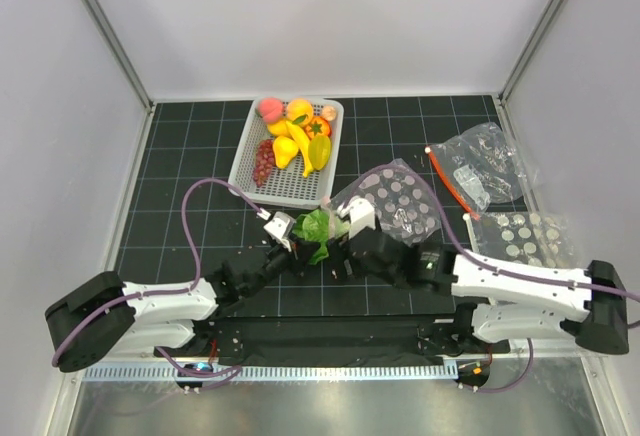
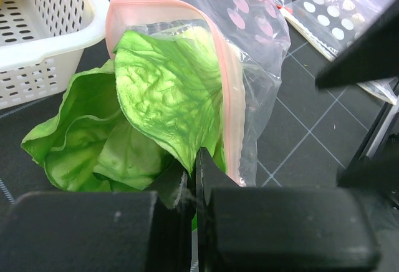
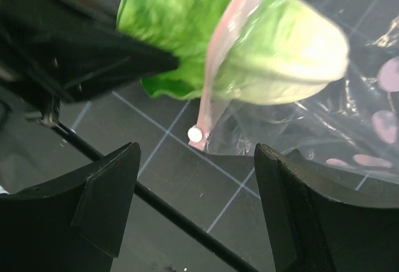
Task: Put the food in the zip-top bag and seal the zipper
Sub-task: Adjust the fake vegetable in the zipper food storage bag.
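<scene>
My left gripper [image 1: 300, 244] [image 2: 196, 160] is shut on the leafy end of the green leafy cabbage [image 1: 318, 226] [image 2: 162, 91]. The cabbage lies partly inside the mouth of the dotted zip-top bag [image 1: 400, 201] [image 2: 249, 29] [image 3: 349, 116]. The pink zipper strip [image 2: 227, 78] [image 3: 218, 53] loops over the leaves. My right gripper [image 1: 350, 236] [image 3: 196, 153] is open and empty, just below the bag's mouth corner; the cabbage [image 3: 181, 16] shows above it. The banana [image 1: 298, 146], peach [image 1: 270, 108], grapes [image 1: 263, 161] and orange-red fruit [image 1: 320, 126] lie in the basket.
The white perforated basket [image 1: 285, 184] [image 2: 56, 29] stands at the back centre of the black gridded mat. An undotted clear bag with an orange-red strip [image 1: 480, 166] lies at the right. A second dotted bag [image 1: 520, 236] [image 2: 336, 16] lies at the right, nearer than it.
</scene>
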`<state>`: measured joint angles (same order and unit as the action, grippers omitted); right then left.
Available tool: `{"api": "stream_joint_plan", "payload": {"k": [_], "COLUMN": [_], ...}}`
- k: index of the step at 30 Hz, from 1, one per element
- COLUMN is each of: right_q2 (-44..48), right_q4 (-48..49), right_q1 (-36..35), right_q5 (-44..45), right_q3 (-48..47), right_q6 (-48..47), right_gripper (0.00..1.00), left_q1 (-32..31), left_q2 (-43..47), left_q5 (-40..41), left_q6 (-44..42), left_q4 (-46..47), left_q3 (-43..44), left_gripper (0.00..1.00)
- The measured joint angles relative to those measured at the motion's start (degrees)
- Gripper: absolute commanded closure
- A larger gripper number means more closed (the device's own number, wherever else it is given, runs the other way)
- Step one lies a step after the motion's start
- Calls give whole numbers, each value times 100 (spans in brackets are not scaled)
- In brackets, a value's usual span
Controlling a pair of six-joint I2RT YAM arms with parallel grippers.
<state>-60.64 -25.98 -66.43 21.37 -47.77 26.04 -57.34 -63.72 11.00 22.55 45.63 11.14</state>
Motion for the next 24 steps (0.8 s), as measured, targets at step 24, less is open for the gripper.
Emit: {"api": "stream_joint_plan", "payload": {"k": [24], "right_q2": [-2935], "right_q4": [581], "right_q1": [-1880], "right_q5": [3646], "right_q3": [157], "right_q6": [1335], "right_gripper": [6], "left_q1": [42], "left_q2": [50], "left_q5": [-46], "left_q6": [120], "left_q4": [-162], "left_q3": [0], "left_gripper": [100]}}
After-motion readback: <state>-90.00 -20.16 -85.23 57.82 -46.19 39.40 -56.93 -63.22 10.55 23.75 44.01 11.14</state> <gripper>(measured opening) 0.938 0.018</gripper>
